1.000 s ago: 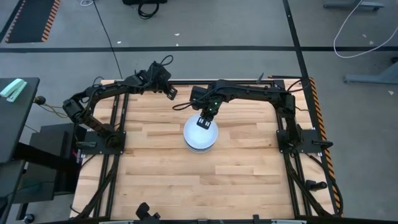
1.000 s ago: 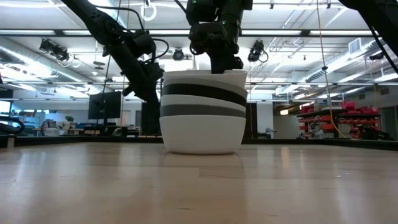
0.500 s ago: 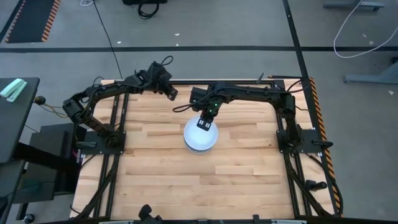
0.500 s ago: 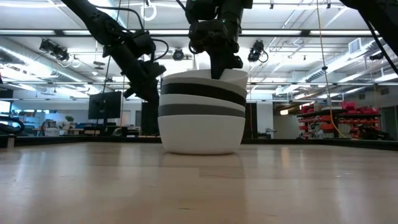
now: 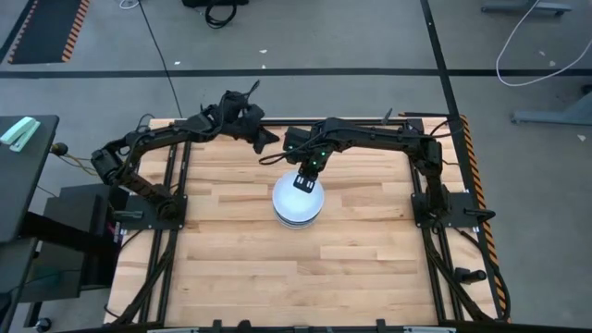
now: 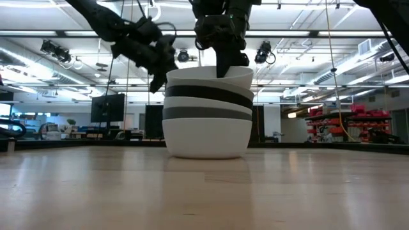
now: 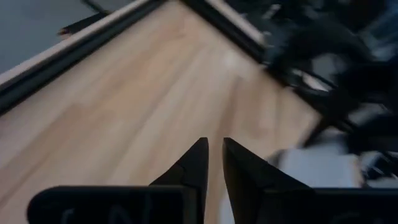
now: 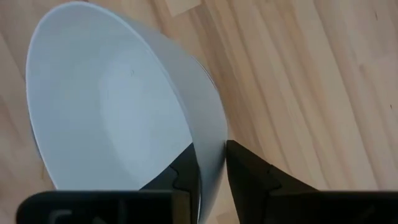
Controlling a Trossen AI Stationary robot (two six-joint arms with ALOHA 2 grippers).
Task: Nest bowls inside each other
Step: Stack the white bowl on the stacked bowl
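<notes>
The bowls stand nested in one stack (image 5: 298, 199) at the table's middle. The low view shows its bands (image 6: 208, 108): white on top, then black, white, dark grey, and a white bowl at the bottom resting on the wood. A light grey bowl cannot be made out. My right gripper (image 5: 305, 181) is at the far rim of the top white bowl (image 8: 112, 106), shut on it. My left gripper (image 5: 268, 139) hangs in the air near the table's far edge, left of the stack, fingers slightly open and touching nothing. My right gripper holds the top white bowl by its far rim (image 8: 214, 144), one finger (image 8: 186, 168) inside the bowl and the other (image 8: 245, 167) outside. The fingers come from above, pointing down. The bowl sits in the stack, its rim slightly tilted (image 6: 211, 73).
Bare wooden table top (image 5: 240, 268) lies all around the stack, widest on the near side. Black frame rails (image 5: 176, 185) run along the left and right edges, where the arm bases (image 5: 435, 208) stand.
My left gripper has risen and moved toward the table's right, closer to the stack, turning as it went. The top white bowl has tipped slightly in my right gripper's hold; the rest of the stack has stayed in place.
</notes>
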